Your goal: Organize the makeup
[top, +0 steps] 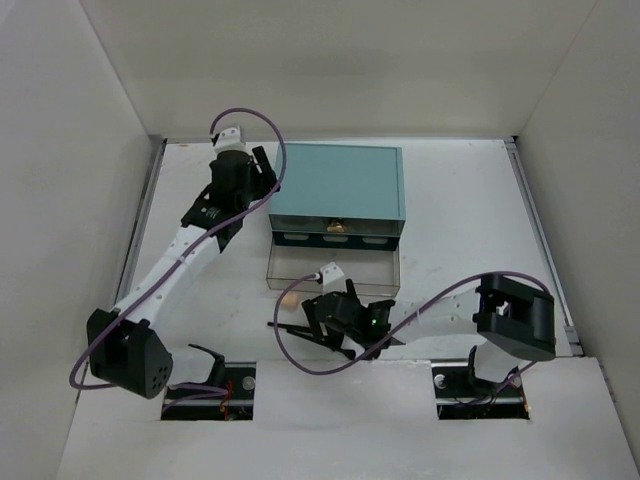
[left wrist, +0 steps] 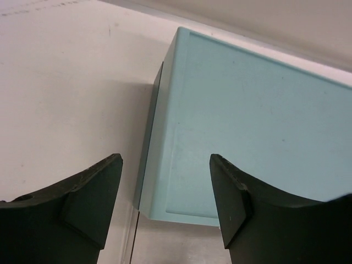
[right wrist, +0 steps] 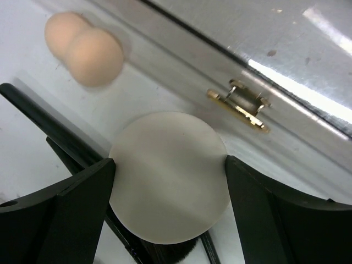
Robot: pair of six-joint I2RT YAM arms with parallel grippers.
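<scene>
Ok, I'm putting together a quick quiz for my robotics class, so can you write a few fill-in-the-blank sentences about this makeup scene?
1. The right hand is closing on the cream puff, whose outline is ____.
2. The egg-shaped sponge, lying apart from the puff, is ____ in colour.
3. The left hand, above a corner of the teal drawer box, is ____ and holds nothing.

Missing words: round; peach; open.
</scene>
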